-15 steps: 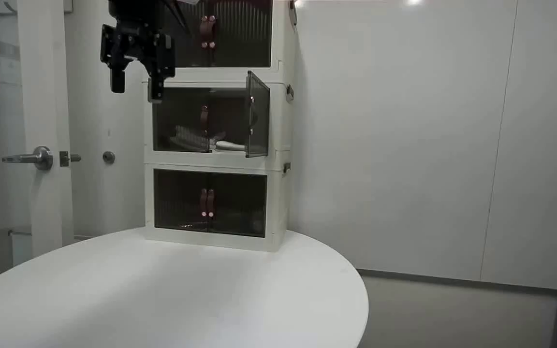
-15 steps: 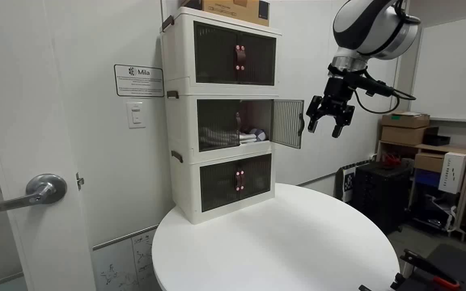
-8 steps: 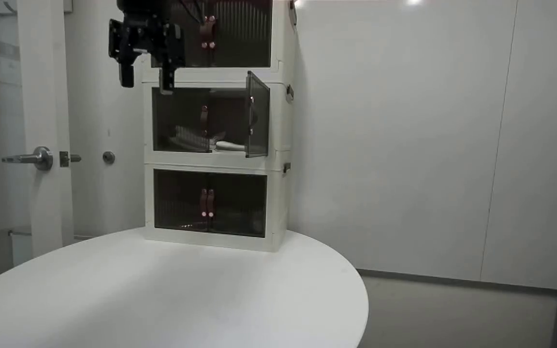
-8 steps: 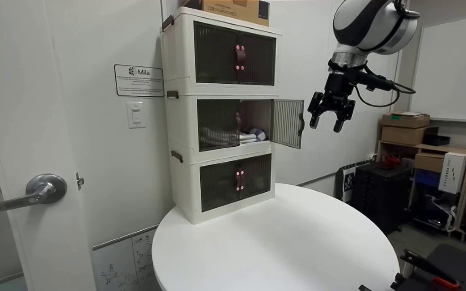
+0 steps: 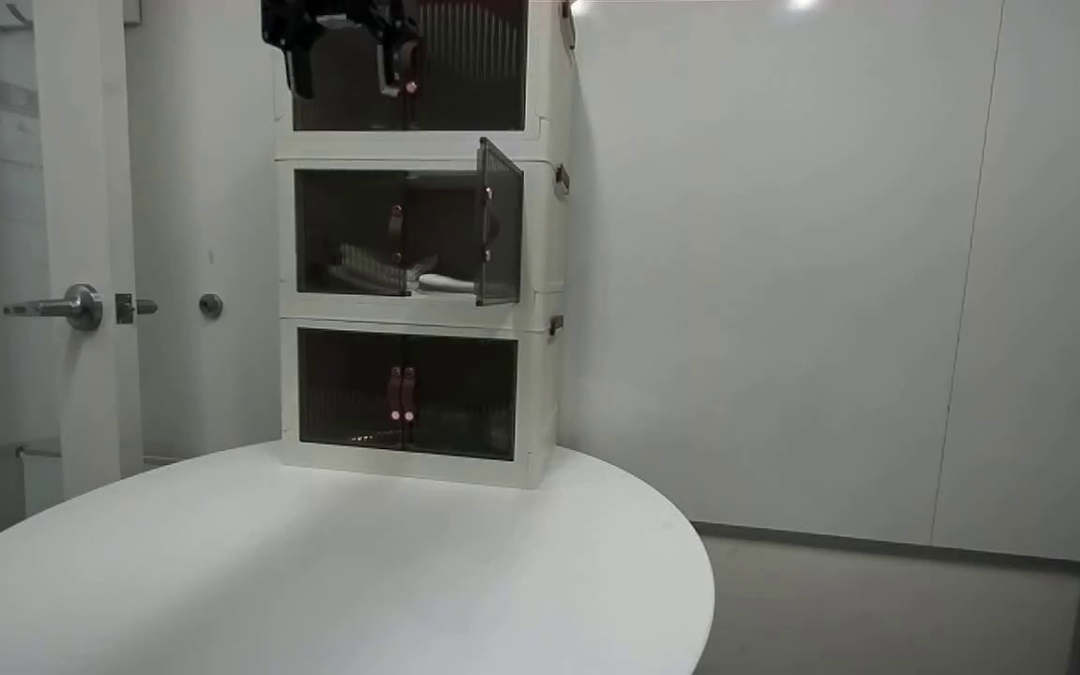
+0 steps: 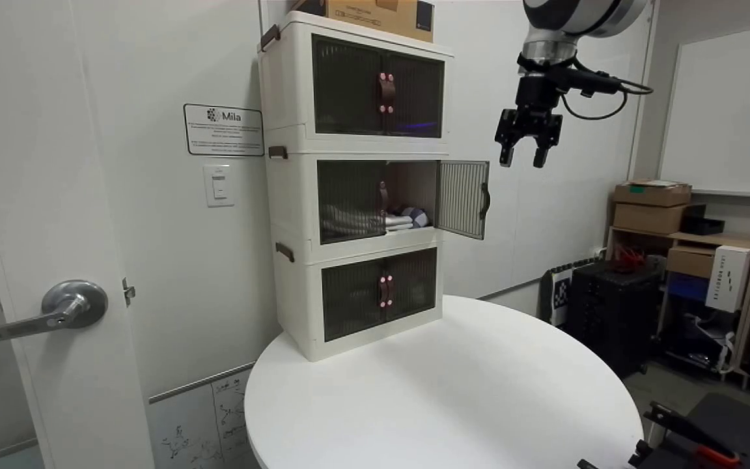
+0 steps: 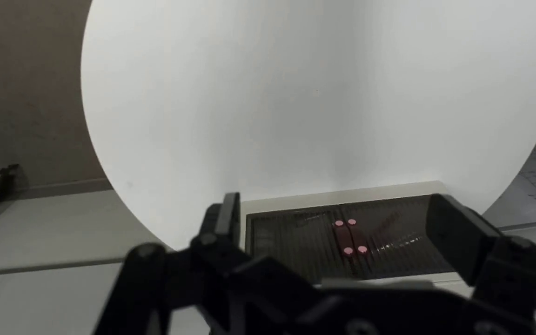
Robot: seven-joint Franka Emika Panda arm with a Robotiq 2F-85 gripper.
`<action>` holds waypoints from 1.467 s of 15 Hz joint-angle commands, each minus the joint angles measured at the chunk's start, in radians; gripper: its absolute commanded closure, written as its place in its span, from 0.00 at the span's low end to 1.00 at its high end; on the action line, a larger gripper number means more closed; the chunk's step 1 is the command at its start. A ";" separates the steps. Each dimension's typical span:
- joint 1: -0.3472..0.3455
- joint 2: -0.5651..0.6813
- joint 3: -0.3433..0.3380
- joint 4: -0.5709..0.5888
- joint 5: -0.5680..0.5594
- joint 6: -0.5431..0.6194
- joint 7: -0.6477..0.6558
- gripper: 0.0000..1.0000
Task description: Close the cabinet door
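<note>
The closing, it seemed, had not yet begun: the see-through, ribbed, rectangular cabinet door, at the right of the middle tier of the white three-tier cabinet, stood swung out toward the near side, its free edge well out from the opening. The matching dark ribbed panel on the left was already shut, as were the dark paired fronts of the top tier and the bottom tier, so the one door (really the whole job) was all that remained to swing leftward and press home. The black two-jawed hand hung higher than the door and apart from it, jaws spread, gripping nothing; it would probably have needed to come down and reach the door's right face first. Not everything could be made out. In an exterior view the hand was cut off at the top and overlapped the top tier, and the door showed so narrowly there that its angle was hard to judge. The wrist view gave mainly the round white bench and the bottom tier's fronts; the door could not be found in it. Pale folded cloth lay inside the middle tier, partly blurred behind the left panel, and whether it might catch the door was unclear.
</note>
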 commanded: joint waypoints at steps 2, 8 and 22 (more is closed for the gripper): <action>0.011 0.113 -0.021 0.206 0.009 -0.072 -0.186 0.00; -0.007 0.216 -0.024 0.351 -0.011 -0.062 -0.281 0.00; -0.081 0.545 -0.012 0.670 0.078 -0.118 -0.306 0.00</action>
